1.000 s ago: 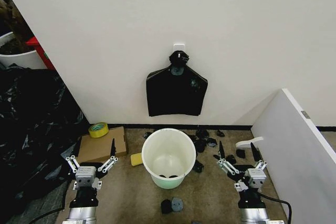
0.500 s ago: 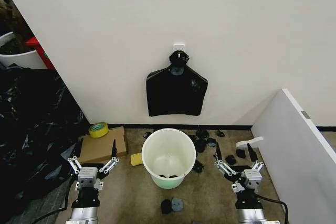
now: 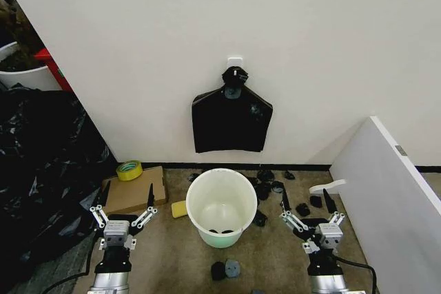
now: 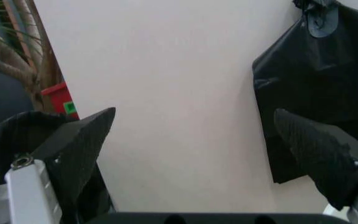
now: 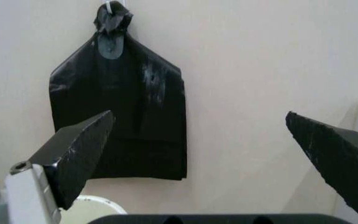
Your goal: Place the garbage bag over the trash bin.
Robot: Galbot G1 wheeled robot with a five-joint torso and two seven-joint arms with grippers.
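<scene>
The trash bin, cream-white with a pale green base, stands open on the floor below the wall; its rim also peeks into the right wrist view. The garbage bag, a flat black bundle knotted at its top, hangs from a white wall hook above the bin. My left gripper is open, low and left of the bin. Right of the bin, my right gripper is open. Both point up at the wall and hold nothing.
Crinkled black plastic sheeting covers the left side. A cardboard box with a yellow tape roll and a yellow sponge lie left of the bin. Black scraps litter the floor. A white panel walls the right.
Both grippers have sunk slightly lower in the head view and edged a little inward, still open. The bin and the hanging bundle have not moved.
</scene>
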